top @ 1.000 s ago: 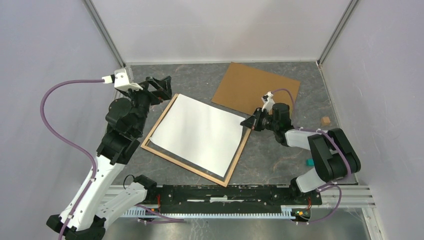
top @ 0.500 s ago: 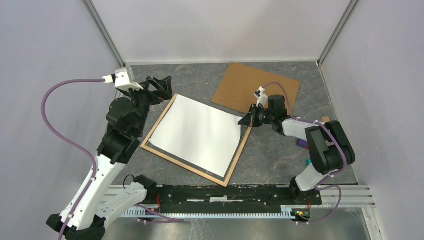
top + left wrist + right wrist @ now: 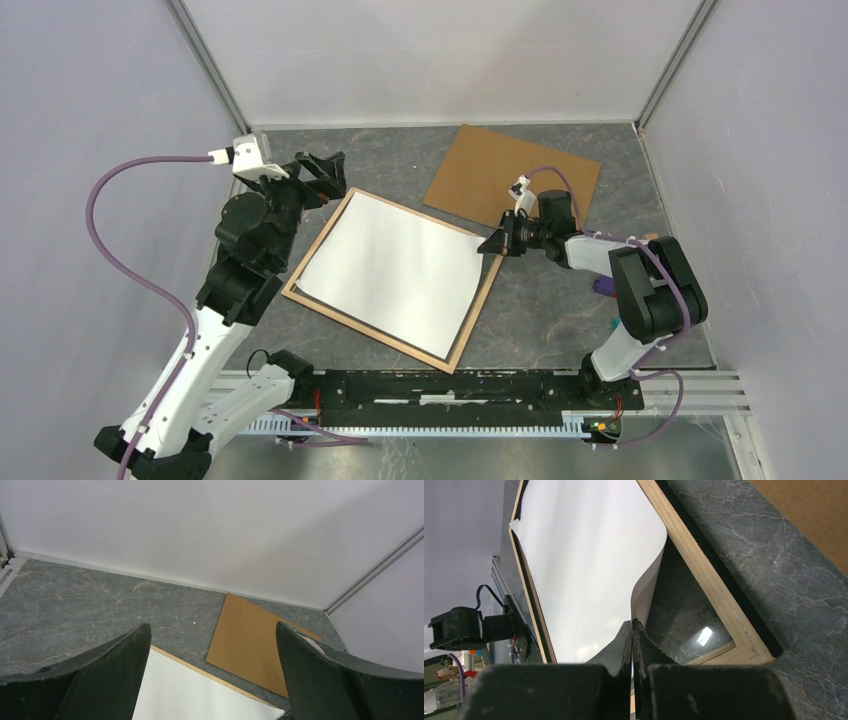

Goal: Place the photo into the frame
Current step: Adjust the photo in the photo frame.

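Right pincer (image 3: 631, 630) clenching the photo (image 3: 395, 270) by its far corner, sheet curling up there (light, floppy, creasing easily, so pinching only the edge); the rest lying white-side-up inside the frame (image 3: 701, 575). Left pincer (image 3: 330, 178) hanging released
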